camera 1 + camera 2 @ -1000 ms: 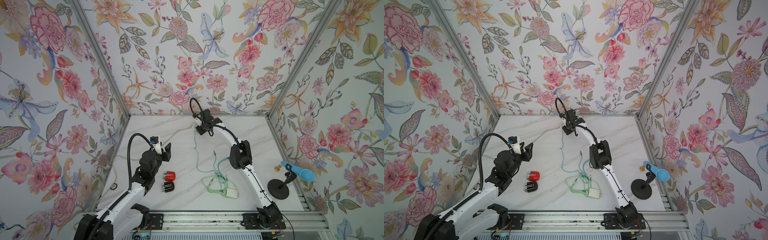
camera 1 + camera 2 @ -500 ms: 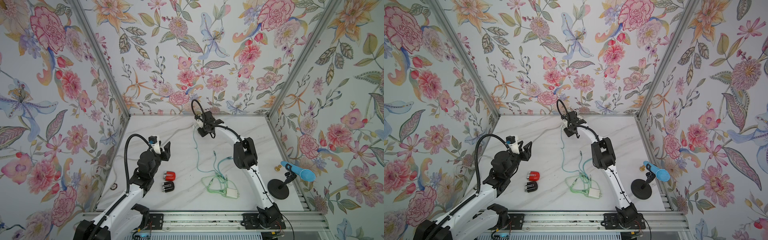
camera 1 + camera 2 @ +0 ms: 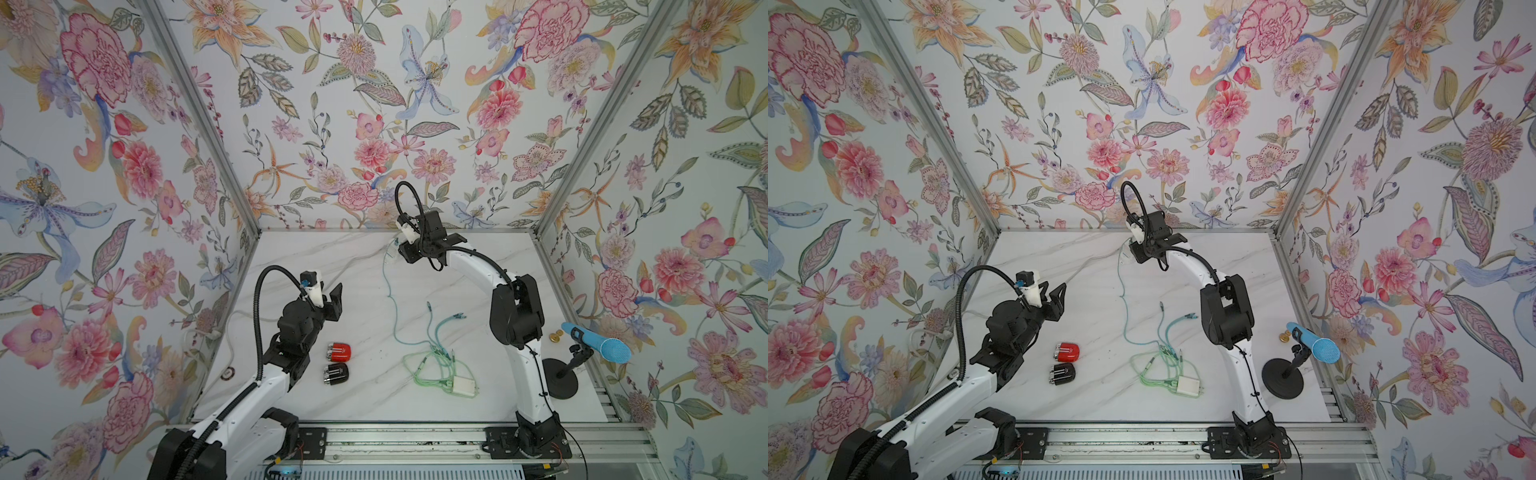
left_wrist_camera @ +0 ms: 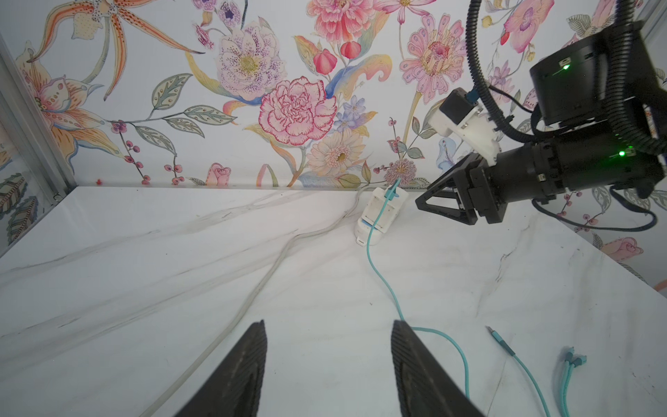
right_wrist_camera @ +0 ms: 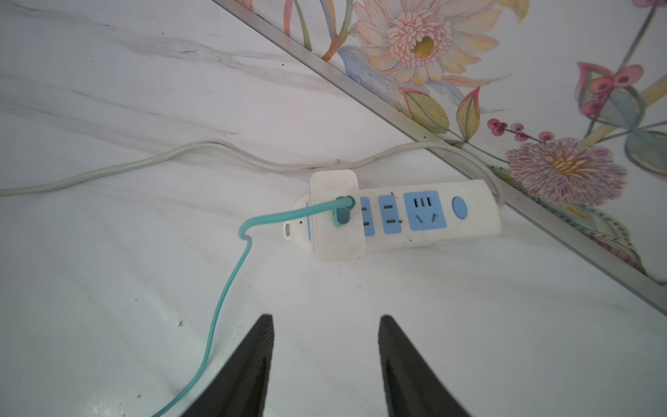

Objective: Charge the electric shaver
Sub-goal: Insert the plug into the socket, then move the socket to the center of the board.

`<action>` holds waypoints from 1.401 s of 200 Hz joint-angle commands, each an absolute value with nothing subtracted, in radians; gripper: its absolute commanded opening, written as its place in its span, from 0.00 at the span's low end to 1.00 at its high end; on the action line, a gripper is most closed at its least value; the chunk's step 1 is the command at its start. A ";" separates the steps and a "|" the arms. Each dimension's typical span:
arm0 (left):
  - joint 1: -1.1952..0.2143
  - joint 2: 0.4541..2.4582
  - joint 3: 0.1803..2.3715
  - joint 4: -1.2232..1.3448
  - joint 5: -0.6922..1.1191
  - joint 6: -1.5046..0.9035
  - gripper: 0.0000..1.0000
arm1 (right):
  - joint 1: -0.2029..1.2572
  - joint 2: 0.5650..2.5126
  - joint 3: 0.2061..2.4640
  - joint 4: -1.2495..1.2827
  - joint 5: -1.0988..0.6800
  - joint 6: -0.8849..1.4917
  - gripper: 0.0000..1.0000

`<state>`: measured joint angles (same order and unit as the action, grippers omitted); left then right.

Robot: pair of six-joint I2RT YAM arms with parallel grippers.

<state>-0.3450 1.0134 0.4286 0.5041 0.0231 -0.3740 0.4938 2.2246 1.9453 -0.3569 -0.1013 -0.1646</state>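
Two small shavers lie on the marble table (image 3: 478,282) in both top views, one red (image 3: 340,352) and one black (image 3: 336,372). My left gripper (image 3: 334,293) hovers open and empty just behind them, and shows in its wrist view (image 4: 328,323). At the back wall, my right gripper (image 5: 325,317) stands open and empty, a short way from a white power strip (image 5: 433,213). A white adapter (image 5: 337,234) is plugged into the strip. A teal cable (image 5: 223,299) runs from it across the table (image 3: 390,307).
A tangle of green and teal cables (image 3: 436,361) with a white charger block (image 3: 463,386) lies at centre front. A blue microphone (image 3: 598,345) on a black stand (image 3: 559,384) is at the right edge. The strip's white cord (image 4: 252,289) trails leftward.
The right arm's elbow has swung to the right while its gripper stays by the power strip. The left arm has stayed put.
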 commanded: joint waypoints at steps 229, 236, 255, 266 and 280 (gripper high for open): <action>-0.238 2.488 1.912 0.593 0.483 -0.476 0.58 | 0.234 2.931 2.628 0.049 -0.381 0.536 0.73; -0.238 2.525 1.966 0.570 0.502 -0.485 0.58 | 0.232 2.932 2.629 0.041 -0.400 0.520 0.73; -0.239 2.624 2.101 0.514 0.546 -0.509 0.58 | 0.229 2.932 2.629 0.019 -0.462 0.497 0.73; -0.241 2.668 2.163 0.482 0.563 -0.520 0.58 | 0.224 2.933 2.628 0.008 -0.496 0.503 0.73; -0.243 2.706 2.210 0.448 0.574 -0.526 0.58 | 0.221 2.921 2.615 0.005 -0.541 0.508 0.72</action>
